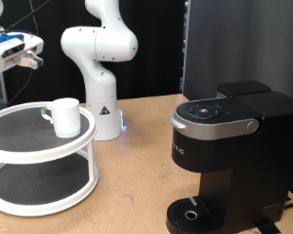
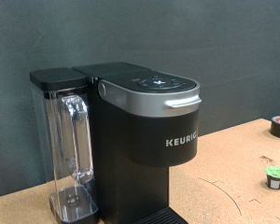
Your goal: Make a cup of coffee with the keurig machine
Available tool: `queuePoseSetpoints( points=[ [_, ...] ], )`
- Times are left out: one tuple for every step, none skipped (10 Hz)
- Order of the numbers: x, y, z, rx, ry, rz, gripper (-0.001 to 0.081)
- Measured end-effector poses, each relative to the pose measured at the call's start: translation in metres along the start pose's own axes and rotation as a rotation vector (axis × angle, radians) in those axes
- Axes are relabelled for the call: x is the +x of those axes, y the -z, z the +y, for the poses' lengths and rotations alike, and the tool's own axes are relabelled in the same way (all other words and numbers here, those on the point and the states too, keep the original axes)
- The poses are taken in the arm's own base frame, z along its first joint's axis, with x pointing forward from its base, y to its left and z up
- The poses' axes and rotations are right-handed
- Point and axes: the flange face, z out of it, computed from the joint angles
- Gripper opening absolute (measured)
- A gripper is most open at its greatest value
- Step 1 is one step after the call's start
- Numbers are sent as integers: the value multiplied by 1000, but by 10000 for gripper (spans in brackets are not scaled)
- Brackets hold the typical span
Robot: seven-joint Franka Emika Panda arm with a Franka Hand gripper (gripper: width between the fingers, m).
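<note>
Cup (image 1: 65, 114) handle visible

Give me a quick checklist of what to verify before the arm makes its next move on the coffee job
1. Cup upright on the top tier of the white two-tier stand: ok.
2. Keurig machine lid closed, handle down: ok.
3. Drip base free of any cup: ok, nothing stands on it.
4. Gripper away from the cup, high at the exterior view's left: ok; open or shut: cannot tell.
5. Water in the clear reservoir: cannot tell.
6. Pod loaded inside the machine: cannot tell; pods lie on the table.
</note>
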Motion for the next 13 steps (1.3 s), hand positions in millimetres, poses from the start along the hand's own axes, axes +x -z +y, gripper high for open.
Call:
queuePoseSetpoints(
  points=[
    [-5,-3,4,2,6,-3,7],
    [-9,-6,9,-2,11,-6,7],
    [-13,-9,13,-6,13,-7,7],
    [-18,-12,18,-9,18,-10,7],
    [-22,-14,22,-14,23,-14,7],
    [-26,-16,27,-20,26,-17,7],
    [-30,-18,31,-21,29,-20,7],
    [-34,-20,34,-18,31,-24,7],
    [-37,-21,37,-16,29,-27,7],
    [-40,-22,40,-16,29,-29,132],
    [-43,-24,42,-20,32,-31,132],
    [-47,-26,44,-22,36,-33,269],
    [-51,-27,47,-23,41,-34,451]
  ],
)
